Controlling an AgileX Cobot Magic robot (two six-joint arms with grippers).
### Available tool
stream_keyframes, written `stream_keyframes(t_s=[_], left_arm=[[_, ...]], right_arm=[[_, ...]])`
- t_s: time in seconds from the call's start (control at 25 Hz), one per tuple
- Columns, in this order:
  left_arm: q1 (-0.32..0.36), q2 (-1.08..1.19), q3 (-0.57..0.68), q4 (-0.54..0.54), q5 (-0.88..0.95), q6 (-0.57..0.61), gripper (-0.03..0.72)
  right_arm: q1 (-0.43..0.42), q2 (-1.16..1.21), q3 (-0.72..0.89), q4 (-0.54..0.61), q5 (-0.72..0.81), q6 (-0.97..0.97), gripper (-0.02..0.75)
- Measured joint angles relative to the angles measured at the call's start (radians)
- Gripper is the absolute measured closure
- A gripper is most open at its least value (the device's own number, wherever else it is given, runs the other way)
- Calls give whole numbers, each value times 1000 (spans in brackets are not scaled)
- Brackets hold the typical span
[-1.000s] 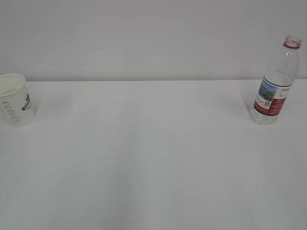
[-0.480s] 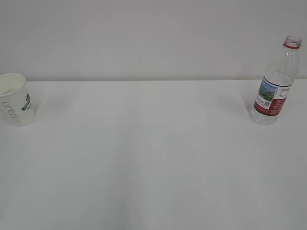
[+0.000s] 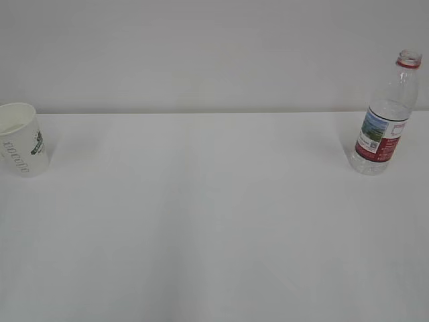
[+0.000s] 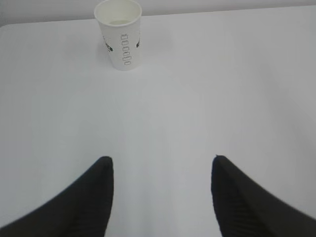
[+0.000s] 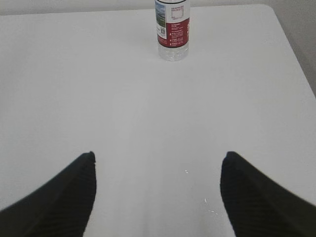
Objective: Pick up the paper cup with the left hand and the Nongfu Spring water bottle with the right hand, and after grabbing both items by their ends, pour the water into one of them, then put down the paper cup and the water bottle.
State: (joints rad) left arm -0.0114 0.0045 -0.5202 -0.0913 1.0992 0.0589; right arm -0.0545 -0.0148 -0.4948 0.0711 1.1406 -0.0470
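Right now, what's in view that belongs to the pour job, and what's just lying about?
Job:
- paper cup, upright at the far left of the table
- Nongfu Spring water bottle, upright at the far right, cap off
- left gripper, open, empty
- right gripper, open, empty

Lying about:
- nothing; only the bare white table

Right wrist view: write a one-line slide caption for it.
Open right tool faces the upright Nongfu Spring water bottle across the bare white table, nothing held.
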Motion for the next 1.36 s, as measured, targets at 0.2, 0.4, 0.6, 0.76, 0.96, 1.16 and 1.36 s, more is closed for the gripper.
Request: stream_keyframes(t_s=[0.2,0.4,0.6,0.76,0.96,1.16,1.36], left_arm=[[0,0,0,0,0,0,234],[0,0,0,0,0,0,235],[0,0,0,0,0,0,235],[0,0,0,0,0,0,235],[0,0,0,0,0,0,235],[0,0,0,0,0,0,235],[0,0,0,0,0,0,235]], right_arm=[[11,0,0,0,0,0,149],[45,0,0,0,0,0,149],[45,0,0,0,0,0,150],[45,0,0,0,0,0,150],[47,0,0,0,0,0,150],[47,0,0,0,0,0,150],[47,0,0,0,0,0,150]])
